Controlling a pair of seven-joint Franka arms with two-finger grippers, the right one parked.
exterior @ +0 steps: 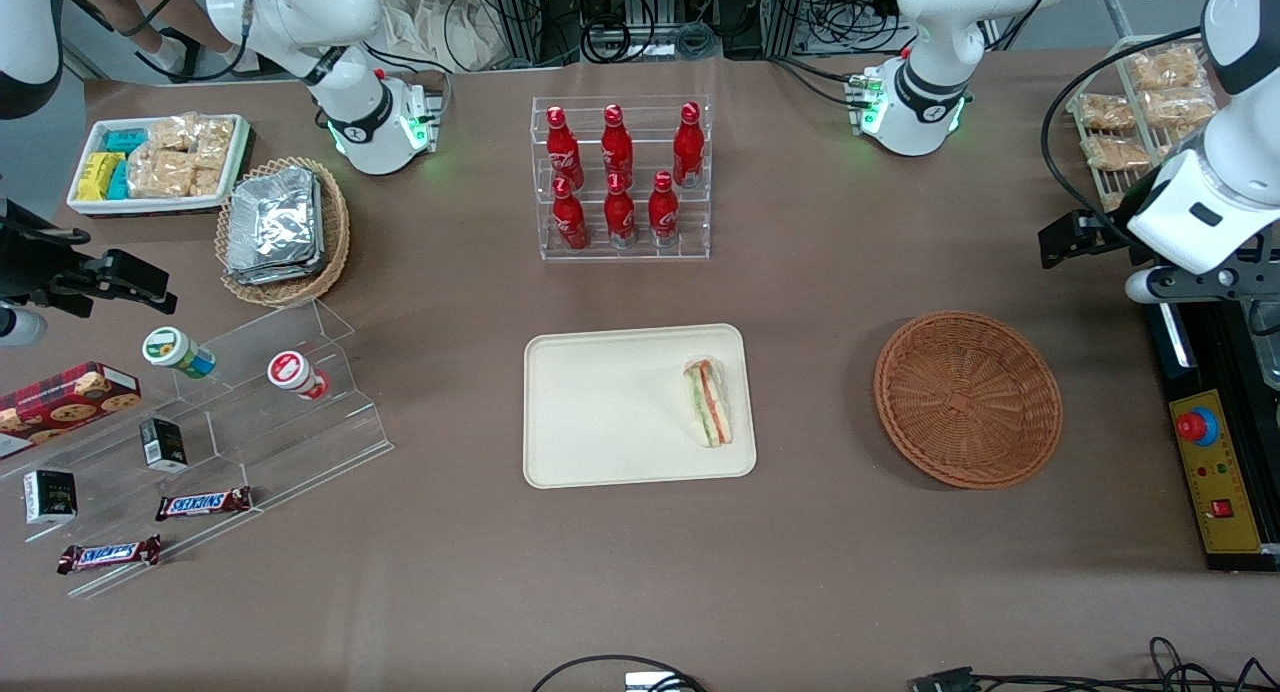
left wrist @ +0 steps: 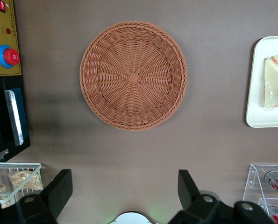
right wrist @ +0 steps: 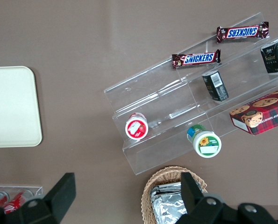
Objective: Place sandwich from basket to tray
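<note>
The tray [exterior: 620, 412] is a flat cream rectangle with rounded corners and a low rim, and it lies on the brown table nearer to the front camera than the clear rack of red bottles [exterior: 620, 177]. The sandwich [exterior: 708, 403] rests on it, close to the short edge that faces the basket. It is a small triangular wedge of pale bread, and its cut side shows a red-orange layer and a green layer.

The basket [exterior: 968, 398] is round, shallow and reddish-brown, and it stands apart from the tray, toward the working arm's end of the table. Nothing lies in it.

The gripper [left wrist: 124, 191] hangs above the table near the basket, with its two dark fingers [left wrist: 59, 189] spread wide and nothing between them. The wrist view shows this. That view also shows the sandwich's [left wrist: 275, 83] pale flat bread face, where the front view shows the filling.
</note>
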